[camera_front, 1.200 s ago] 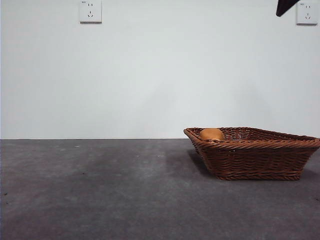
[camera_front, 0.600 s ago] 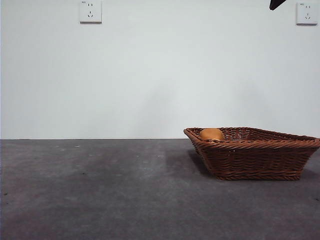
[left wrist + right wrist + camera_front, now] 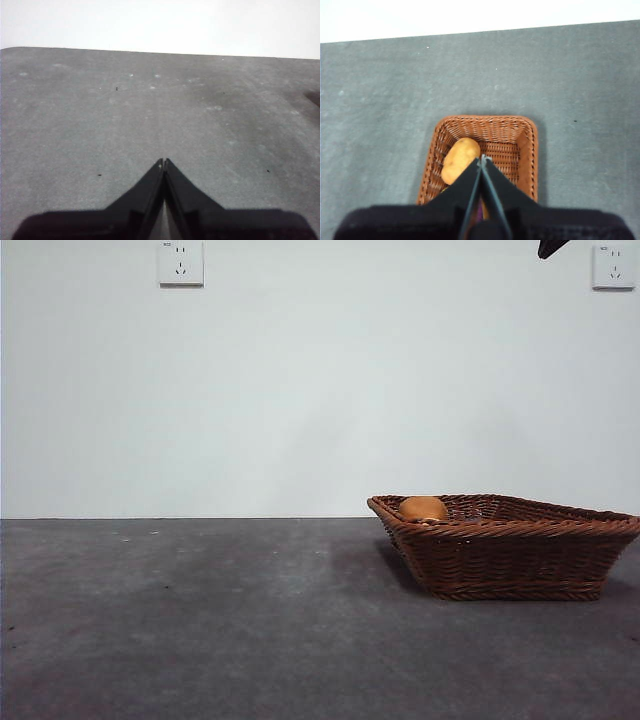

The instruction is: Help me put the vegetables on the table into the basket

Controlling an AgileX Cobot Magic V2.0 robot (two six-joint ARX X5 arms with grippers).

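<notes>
Basket (image 3: 510, 550) of brown woven wicker stands on the table (image 3: 200, 620) toward the right side of the front view, with its flaring walls and braided rim fully visible. One orange-brown potato (image 3: 423, 508) lies inside it against the left wall, its top showing just above the rim. In the right wrist view the same potato (image 3: 460, 160) rests on the basket floor beside a side wall of the basket (image 3: 527, 150). A small strip of purple shows in that view between the bases of the jaws, too hidden to identify. The corn cob cannot be found in any view. The right gripper (image 3: 483, 159) hangs high above the basket, its two black jaws pressed together tip to tip and holding nothing. In the front view only a black tip (image 3: 551, 248) shows at the top right corner. The left gripper (image 3: 163, 162) hangs over bare table (image 3: 150, 110), its jaws likewise closed tip to tip with nothing between them. No object stands between either gripper and the basket. The table surface is dark grey and matte, with faint pale mottled patches and a few small dark specks. A plain white wall stands behind it, carrying two white sockets (image 3: 180, 262), one at the upper left and one at the upper right.
</notes>
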